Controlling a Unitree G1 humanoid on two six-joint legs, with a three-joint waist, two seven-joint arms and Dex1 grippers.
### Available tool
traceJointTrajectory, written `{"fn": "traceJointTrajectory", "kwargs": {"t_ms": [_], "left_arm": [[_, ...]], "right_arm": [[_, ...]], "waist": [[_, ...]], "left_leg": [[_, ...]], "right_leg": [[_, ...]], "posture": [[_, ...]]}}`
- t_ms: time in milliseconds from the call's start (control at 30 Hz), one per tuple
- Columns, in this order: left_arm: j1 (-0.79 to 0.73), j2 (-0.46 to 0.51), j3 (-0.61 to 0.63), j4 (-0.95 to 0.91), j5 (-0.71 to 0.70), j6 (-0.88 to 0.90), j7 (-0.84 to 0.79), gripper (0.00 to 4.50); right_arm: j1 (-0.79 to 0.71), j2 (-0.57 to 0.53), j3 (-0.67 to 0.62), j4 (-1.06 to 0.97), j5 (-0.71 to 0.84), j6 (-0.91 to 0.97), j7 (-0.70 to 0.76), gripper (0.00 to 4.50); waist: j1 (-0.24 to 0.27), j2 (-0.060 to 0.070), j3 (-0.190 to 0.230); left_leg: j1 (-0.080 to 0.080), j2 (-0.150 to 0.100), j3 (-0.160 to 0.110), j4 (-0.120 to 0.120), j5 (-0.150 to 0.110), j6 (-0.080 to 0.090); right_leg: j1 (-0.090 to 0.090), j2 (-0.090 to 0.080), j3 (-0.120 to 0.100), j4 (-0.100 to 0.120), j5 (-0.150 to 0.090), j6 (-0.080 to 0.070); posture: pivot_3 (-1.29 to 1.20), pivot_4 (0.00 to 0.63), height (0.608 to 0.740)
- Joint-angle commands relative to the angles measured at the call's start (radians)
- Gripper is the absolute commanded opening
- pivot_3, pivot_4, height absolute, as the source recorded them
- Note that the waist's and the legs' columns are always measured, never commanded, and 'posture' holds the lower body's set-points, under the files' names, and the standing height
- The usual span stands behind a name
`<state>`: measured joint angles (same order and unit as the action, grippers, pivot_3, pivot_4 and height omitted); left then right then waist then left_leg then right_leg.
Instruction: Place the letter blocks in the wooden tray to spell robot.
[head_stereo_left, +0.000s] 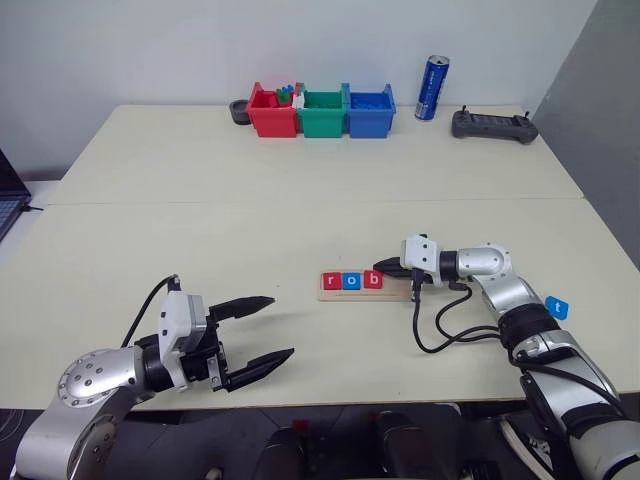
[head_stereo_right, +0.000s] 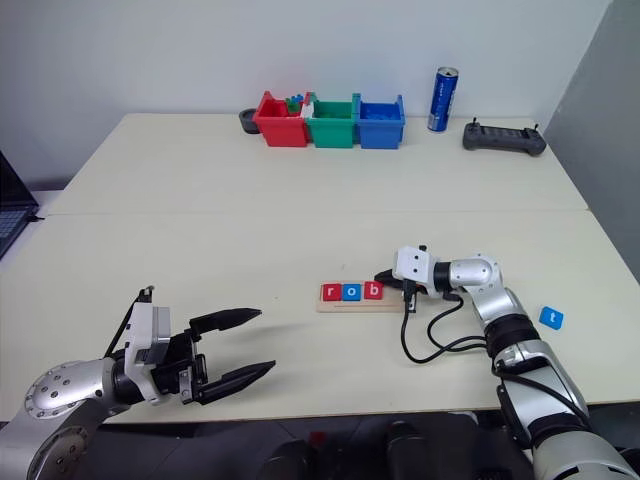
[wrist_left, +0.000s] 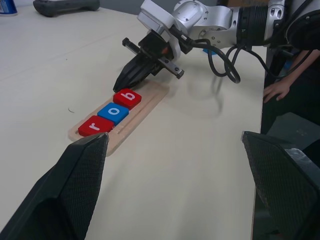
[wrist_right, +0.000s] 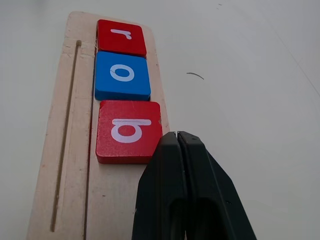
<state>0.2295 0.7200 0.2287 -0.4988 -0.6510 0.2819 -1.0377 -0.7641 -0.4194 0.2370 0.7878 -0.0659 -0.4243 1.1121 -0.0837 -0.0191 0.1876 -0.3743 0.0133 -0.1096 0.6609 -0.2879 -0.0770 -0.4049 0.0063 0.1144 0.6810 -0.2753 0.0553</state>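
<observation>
My left end effector (head_stereo_left: 262, 329) hangs wide open, empty. Right end effector (wrist_right: 177, 145), closed and empty, sits at b (wrist_right: 129, 131) in the tray (wrist_right: 60, 190); a nudge risks misaligning r-o-b.

From the head, our two eye views look forward and down over the desk (head_stereo_left: 300, 220) from nearly one spot, taking in its whole top to the far edge. Both share the wooden tray (head_stereo_right: 357, 305) near the front edge. Our left wrist view looks low across the desk from some way off at that tray and the right gripper (wrist_left: 131, 76). Our right wrist view sits very close above the tray, looking along its length.
</observation>
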Motion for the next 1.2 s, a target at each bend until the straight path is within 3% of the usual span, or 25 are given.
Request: {"fn": "traceJointTrajectory", "kwargs": {"t_ms": [33,467,1200], "left_arm": [[-0.007,0.003,0.021,-0.011,-0.012,-0.003,0.005,4.50],[-0.014,0.001,0.020,-0.014,-0.016,0.010,0.013,4.50],[-0.019,0.008,0.026,-0.019,-0.021,0.024,0.024,4.50]], "right_arm": [[-0.002,-0.010,-0.007,-0.042,0.017,-0.009,0.017,0.05],[-0.003,-0.002,-0.016,-0.090,0.046,0.021,0.035,0.05],[-0.031,0.026,0.024,-0.061,-0.035,-0.018,-0.069,0.05]], "waist": [[0.000,0.000,0.000],[0.000,0.000,0.000],[0.000,0.000,0.000]], "left_leg": [[0.000,0.000,0.000,0.000,0.000,0.000],[0.000,0.000,0.000,0.000,0.000,0.000],[0.000,0.000,0.000,0.000,0.000,0.000]], "right_leg": [[0.000,0.000,0.000,0.000,0.000,0.000],[0.000,0.000,0.000,0.000,0.000,0.000],[0.000,0.000,0.000,0.000,0.000,0.000]], "posture": [[0.00,0.150,0.740],[0.00,0.150,0.740],[0.00,0.150,0.740]]}}
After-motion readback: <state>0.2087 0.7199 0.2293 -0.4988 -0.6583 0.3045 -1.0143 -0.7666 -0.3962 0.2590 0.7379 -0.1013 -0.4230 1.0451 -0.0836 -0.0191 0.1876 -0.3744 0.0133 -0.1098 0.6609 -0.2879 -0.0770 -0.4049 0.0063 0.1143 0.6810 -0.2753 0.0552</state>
